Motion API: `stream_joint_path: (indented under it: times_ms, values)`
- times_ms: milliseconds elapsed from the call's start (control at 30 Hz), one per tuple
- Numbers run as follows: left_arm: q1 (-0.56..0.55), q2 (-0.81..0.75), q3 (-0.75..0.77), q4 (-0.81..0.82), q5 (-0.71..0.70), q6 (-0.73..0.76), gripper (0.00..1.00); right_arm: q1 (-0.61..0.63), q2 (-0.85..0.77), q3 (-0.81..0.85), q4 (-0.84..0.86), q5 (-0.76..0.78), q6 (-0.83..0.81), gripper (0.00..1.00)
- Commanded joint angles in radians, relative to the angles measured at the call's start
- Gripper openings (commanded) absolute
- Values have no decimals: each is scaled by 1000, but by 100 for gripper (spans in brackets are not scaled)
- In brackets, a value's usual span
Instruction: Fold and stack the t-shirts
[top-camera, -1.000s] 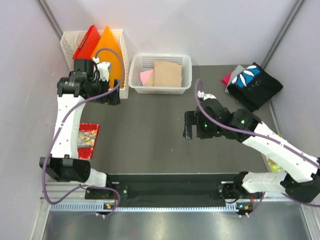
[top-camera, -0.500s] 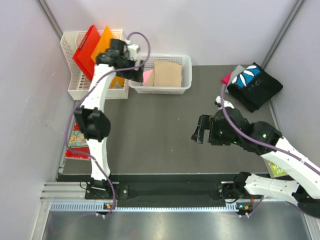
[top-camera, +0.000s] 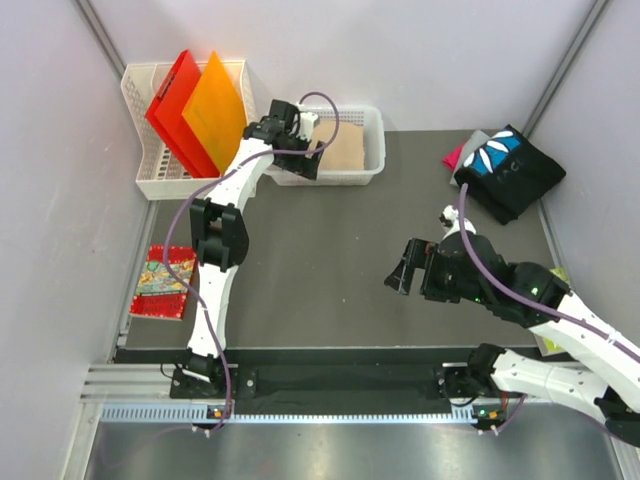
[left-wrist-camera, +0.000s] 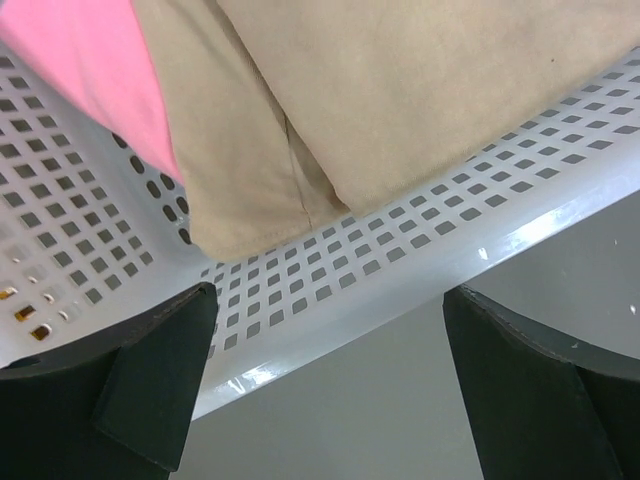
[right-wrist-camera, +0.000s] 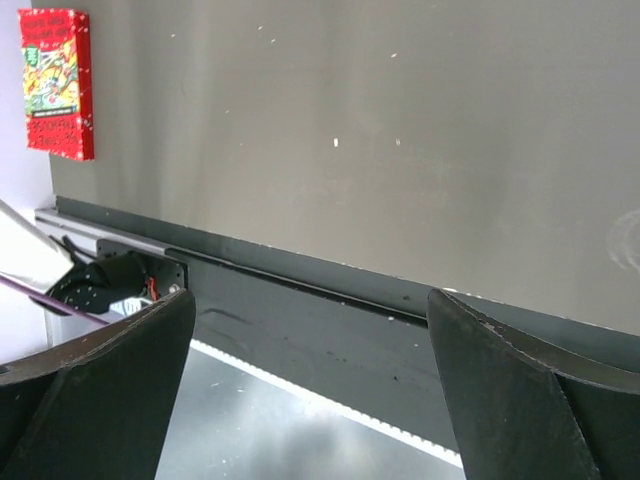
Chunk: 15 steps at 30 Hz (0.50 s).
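A tan t-shirt (top-camera: 345, 148) lies folded in the white mesh basket (top-camera: 372, 122) at the back centre. My left gripper (top-camera: 305, 158) hangs open at that basket's front left corner. In the left wrist view the tan t-shirt (left-wrist-camera: 400, 90) and a pink t-shirt (left-wrist-camera: 90, 70) lie behind the basket wall (left-wrist-camera: 420, 250), and the left gripper (left-wrist-camera: 330, 330) holds nothing. A black t-shirt with blue-and-white print (top-camera: 505, 170) lies at the back right, over a magenta one (top-camera: 455, 157). My right gripper (top-camera: 405, 272) hovers open over the bare mat, right of centre; its wrist view shows the right gripper (right-wrist-camera: 310, 330) empty.
A second white basket (top-camera: 135, 80) at the back left holds a red folder (top-camera: 170, 105) and an orange folder (top-camera: 215, 105). A red patterned packet (top-camera: 165, 282) lies at the mat's left edge, also in the right wrist view as the packet (right-wrist-camera: 55, 85). Walls close in on both sides.
My left arm has swung right from the folder basket to the basket with the t-shirts. The right arm has drifted a little right and nearer. Both grippers stay open.
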Motion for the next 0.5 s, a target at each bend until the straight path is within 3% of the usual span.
stream_joint_path:
  times_ms: [0, 167, 333, 467]
  values:
    - [-4, -13, 47, 206, -71, -20, 99, -6, 17, -11, 110, -44, -4, 98]
    - [-4, -61, 46, 313, -51, -40, 99, -10, 101, 27, 178, -59, -79, 100]
    - [16, -99, 39, 370, -48, -103, 99, -43, 311, 150, 199, -107, -205, 100]
    - [66, -119, 33, 387, -39, -208, 99, -163, 391, 220, 250, -149, -263, 100]
